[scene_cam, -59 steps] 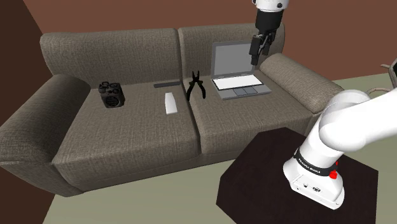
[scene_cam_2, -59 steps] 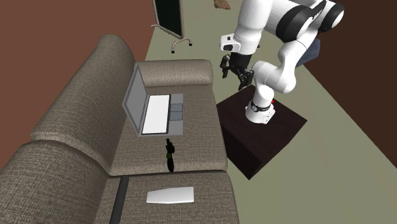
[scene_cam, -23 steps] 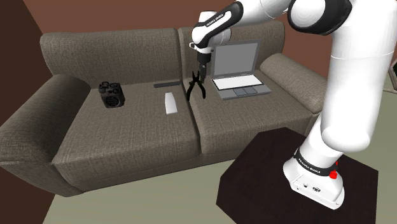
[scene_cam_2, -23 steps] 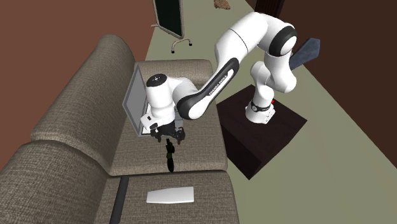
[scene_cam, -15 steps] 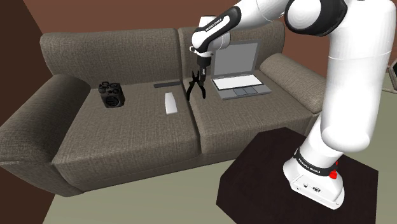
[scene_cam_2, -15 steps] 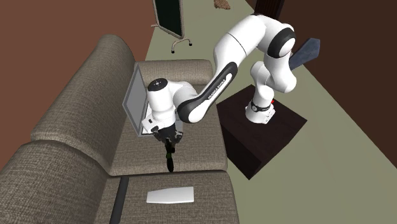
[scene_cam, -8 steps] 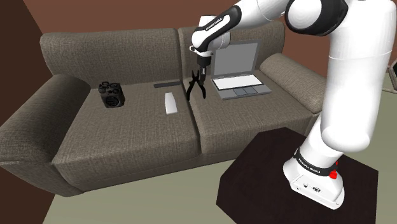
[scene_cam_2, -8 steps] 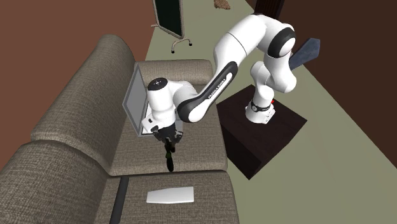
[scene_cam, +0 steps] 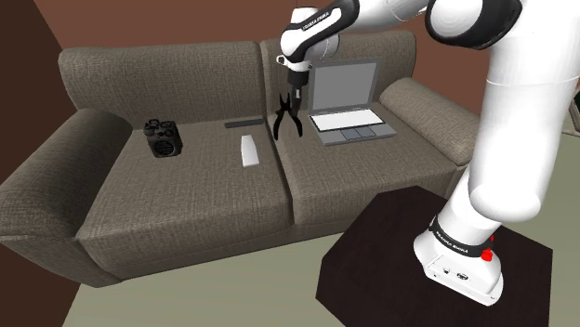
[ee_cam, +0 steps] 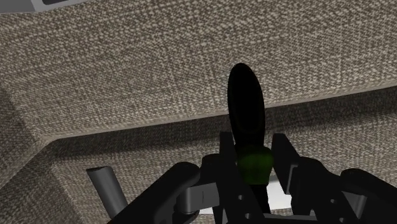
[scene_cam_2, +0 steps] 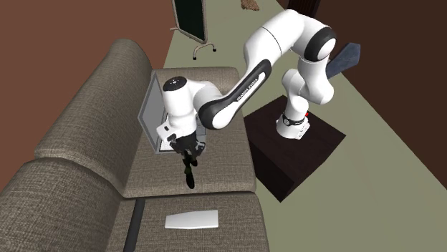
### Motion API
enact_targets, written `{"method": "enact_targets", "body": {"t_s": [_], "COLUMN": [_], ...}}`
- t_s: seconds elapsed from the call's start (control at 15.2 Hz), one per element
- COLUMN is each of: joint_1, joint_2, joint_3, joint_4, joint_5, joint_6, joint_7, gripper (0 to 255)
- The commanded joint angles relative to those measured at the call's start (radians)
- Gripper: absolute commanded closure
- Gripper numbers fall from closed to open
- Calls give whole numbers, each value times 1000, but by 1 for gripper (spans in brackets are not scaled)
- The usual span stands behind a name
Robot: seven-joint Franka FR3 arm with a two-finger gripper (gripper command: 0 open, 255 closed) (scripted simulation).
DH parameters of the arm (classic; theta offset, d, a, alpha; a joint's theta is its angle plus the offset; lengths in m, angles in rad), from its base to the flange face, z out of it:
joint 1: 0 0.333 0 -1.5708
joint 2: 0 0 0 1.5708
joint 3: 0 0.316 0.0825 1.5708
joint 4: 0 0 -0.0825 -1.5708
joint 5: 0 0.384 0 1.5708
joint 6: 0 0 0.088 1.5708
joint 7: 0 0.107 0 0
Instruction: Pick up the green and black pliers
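Black pliers with a green joint [ee_cam: 245, 108] are clenched in my black two-finger gripper [ee_cam: 253, 153], hanging just over the brown fabric sofa [scene_cam: 186, 186] beside the open grey laptop [scene_cam: 346, 102]. I should rise straight and keep the squeeze firm, so they don't slip.

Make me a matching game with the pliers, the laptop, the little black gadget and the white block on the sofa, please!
Things:
1. pliers
2. laptop
3. black gadget
4. white block

Places or states:
A. stands open on the sofa, on the seat cushion at the shoulder view's right
B. sits nearest the sofa arm at the shoulder view's left
C. clasped between the fingers of the gripper
D. lies flat just left of the seam between the seat cushions, in the shoulder view

Pairs: 1-C, 2-A, 3-B, 4-D
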State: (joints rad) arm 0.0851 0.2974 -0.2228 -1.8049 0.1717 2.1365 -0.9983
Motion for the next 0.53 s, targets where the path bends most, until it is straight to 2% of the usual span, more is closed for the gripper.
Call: {"method": "enact_targets", "body": {"t_s": [0.0, 0.46], "joint_1": [1, 2], "joint_2": [-10, -32], "joint_3": [-1, -5], "joint_4": [16, 55], "joint_5": [-5, -15], "joint_6": [-25, -86], "joint_7": [5, 15], "gripper": [255, 255]}}
